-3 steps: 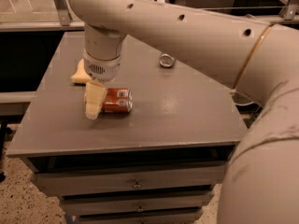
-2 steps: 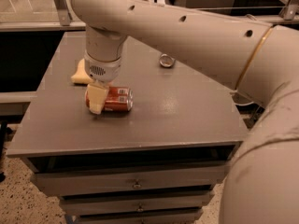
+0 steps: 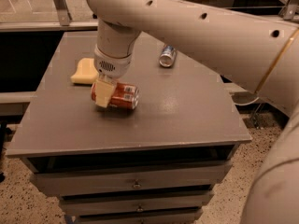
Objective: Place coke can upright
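The grey cabinet top (image 3: 187, 111) carries the coke can (image 3: 124, 96) lying on its side, long axis running across the view; my gripper (image 3: 104, 96) stands over the end nearer the yellow sponge (image 3: 84, 71); whether it grips I cannot tell.

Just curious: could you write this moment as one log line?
claw: down at coke can | coke can: on its side on table | upright: not yet
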